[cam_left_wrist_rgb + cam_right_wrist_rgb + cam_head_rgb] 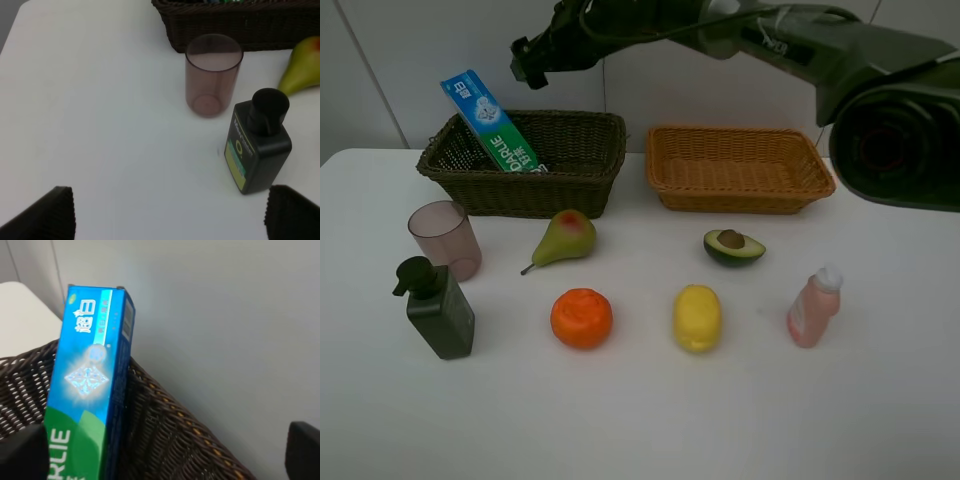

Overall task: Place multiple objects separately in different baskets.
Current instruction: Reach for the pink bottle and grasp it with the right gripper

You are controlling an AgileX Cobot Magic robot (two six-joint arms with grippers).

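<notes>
Black-fingered, our right pincer hangs released above the blue-green toothpaste box, whose green end reads DARLIE (up close we see only "RLIE"). The box stands tilted in the dark olive-brown basket. Our left pincer, also spread and empty, hovers over the table near the dark green pump bottle and translucent pink cup.

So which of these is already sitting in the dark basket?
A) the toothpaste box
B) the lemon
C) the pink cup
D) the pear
A: the toothpaste box leans inside the dark basket, while the pear, pink cup and lemon sit out on the table.
</notes>
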